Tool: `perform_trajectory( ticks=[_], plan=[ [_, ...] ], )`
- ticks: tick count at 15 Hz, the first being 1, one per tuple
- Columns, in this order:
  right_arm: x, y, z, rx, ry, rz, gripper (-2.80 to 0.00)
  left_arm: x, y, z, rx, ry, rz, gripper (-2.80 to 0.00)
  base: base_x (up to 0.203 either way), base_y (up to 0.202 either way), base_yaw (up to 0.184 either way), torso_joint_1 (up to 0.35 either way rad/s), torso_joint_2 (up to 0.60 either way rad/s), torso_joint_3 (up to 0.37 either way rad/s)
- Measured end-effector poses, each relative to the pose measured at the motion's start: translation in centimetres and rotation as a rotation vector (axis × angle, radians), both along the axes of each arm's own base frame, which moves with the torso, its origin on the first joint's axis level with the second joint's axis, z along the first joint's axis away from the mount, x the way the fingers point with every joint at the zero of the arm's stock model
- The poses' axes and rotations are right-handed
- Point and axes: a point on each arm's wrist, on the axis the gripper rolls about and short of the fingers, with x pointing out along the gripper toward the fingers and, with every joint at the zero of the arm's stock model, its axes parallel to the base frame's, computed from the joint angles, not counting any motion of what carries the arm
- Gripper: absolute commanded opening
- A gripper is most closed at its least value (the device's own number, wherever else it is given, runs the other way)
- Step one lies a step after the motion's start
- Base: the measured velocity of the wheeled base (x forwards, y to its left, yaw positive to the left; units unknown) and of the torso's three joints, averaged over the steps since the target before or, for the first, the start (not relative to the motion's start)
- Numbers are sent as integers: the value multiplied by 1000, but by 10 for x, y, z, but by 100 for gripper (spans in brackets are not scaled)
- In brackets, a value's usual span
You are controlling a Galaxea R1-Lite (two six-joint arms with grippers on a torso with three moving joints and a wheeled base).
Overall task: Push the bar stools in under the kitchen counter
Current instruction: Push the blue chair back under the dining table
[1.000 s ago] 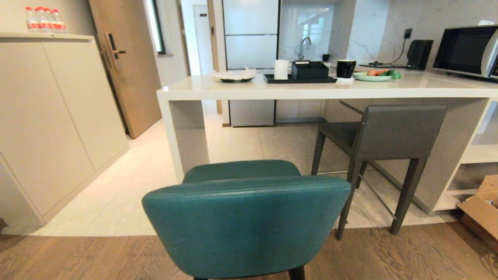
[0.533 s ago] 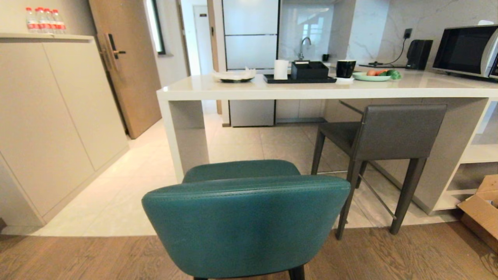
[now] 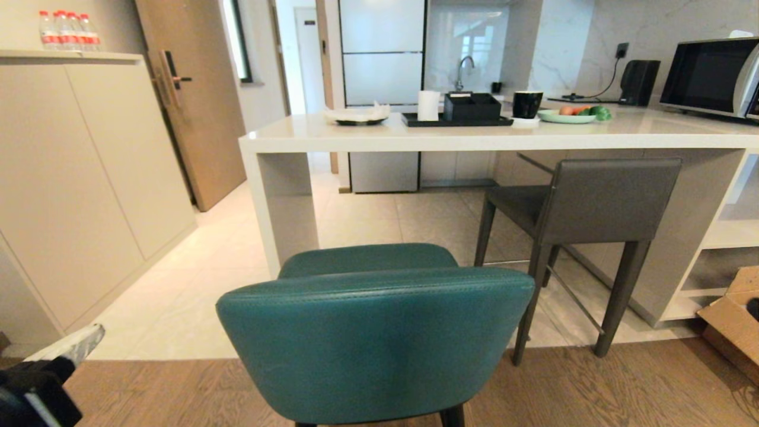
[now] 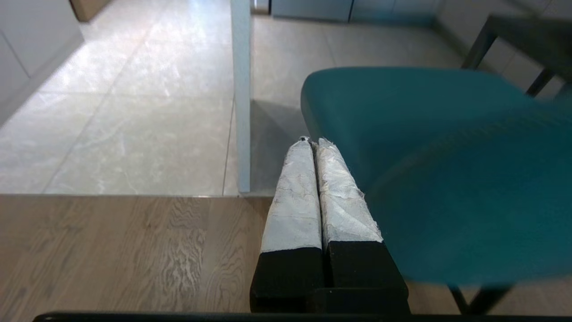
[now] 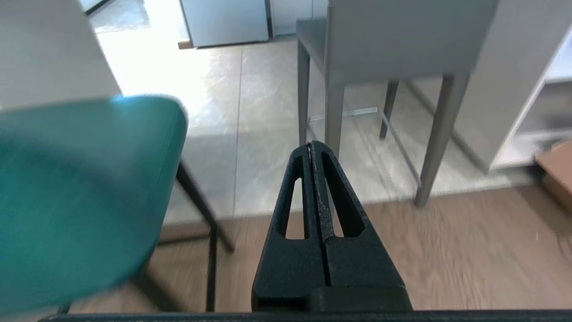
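The teal bar stool [image 3: 373, 338] stands close in front of me with its back toward me, out from the kitchen counter [image 3: 474, 139]. Its seat reaches toward the counter's white side panel [image 3: 278, 201]. The grey bar stool [image 3: 611, 201] stands to the right, its seat partly under the counter top. My left gripper [image 3: 89, 339] shows at the lower left, shut and empty. In the left wrist view that gripper [image 4: 313, 141] sits just left of the teal stool [image 4: 424, 147], apart from it. My right gripper [image 5: 311, 144] is shut and empty, between the teal stool [image 5: 80, 192] and the grey stool [image 5: 402, 40].
A tall beige cabinet [image 3: 89, 178] with bottles lines the left wall. A cardboard box [image 3: 732, 320] lies on the floor at the right. A black tray [image 3: 456, 120], a plate of vegetables [image 3: 569, 115] and a microwave [image 3: 711, 77] stand on the counter.
My left gripper has come up into the head view at the lower left. Both stools stand where they were.
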Motion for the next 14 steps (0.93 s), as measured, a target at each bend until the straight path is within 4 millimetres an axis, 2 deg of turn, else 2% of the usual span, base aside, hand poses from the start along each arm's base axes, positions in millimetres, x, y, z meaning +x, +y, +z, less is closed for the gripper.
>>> perform_trajectory(
  ticks=[3, 5, 8, 11, 14],
  plan=[
    [64, 16, -5, -17, -37, 14, -280, 60, -5, -24, 7, 49, -11, -280, 0, 0, 0, 0, 0, 0],
    [87, 46, -15, -10, -80, 75, -280, 84, -8, -42, 6, 51, -41, -280, 0, 0, 0, 0, 0, 0],
    [107, 78, -38, 6, -77, 133, -280, 97, -13, -56, -1, 13, -116, -280, 0, 0, 0, 0, 0, 0],
    [122, 102, -65, -13, -31, 196, -280, 102, -21, -68, 1, 64, -158, -280, 0, 0, 0, 0, 0, 0],
    [130, 116, -82, -50, 8, 231, -280, 102, -33, -71, 0, 83, -214, -280, 0, 0, 0, 0, 0, 0]
  ],
)
